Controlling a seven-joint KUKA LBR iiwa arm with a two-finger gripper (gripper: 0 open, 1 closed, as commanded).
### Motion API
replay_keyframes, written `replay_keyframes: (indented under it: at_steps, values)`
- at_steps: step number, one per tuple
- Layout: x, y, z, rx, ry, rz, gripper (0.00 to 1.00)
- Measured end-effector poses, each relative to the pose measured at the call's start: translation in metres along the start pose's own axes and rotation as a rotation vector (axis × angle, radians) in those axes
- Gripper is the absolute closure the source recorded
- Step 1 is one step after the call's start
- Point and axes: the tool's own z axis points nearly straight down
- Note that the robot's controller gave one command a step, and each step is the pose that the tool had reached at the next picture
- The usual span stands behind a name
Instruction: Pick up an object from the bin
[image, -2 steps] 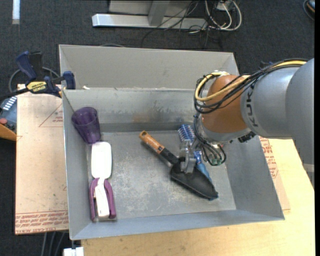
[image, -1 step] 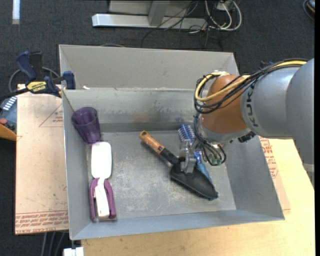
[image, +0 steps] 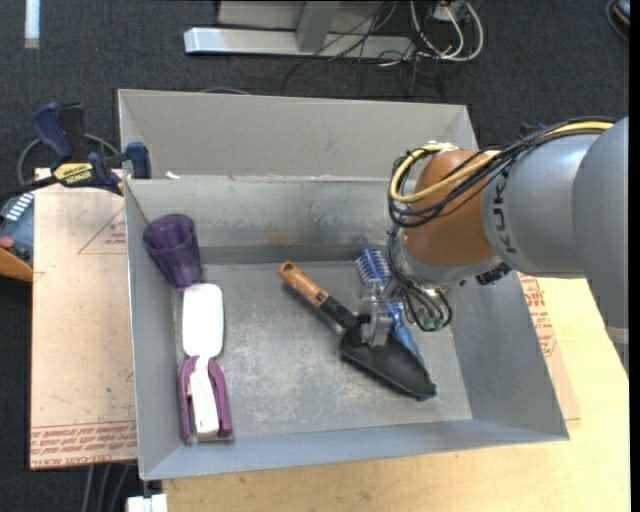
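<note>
Hanging low at the four o'clock side of the grey bin (image: 300, 205), the gripper (image: 380, 328) sits right down on the neck of a black flat-headed tool (image: 395, 368) with an orange-brown handle. How wide the pincer stands, or whether it grips anything, I cannot tell. The tool lies flat on the floor, so the pick looks not yet done: the grasp and the lift are left. Something blue and ridged (image: 372, 266) shows just beside the gripper at its twelve o'clock. Over at ten o'clock lies a purple cup (image: 172, 248), and at eight o'clock a white-and-purple stapler-like thing (image: 203, 370), both well apart from the gripper.
</note>
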Motion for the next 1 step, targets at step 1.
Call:
replay_keyframes:
  at_steps: [1]
  values:
    - [0.0000,0.0000,0.0000,0.000,0.000,0.000,1.00]
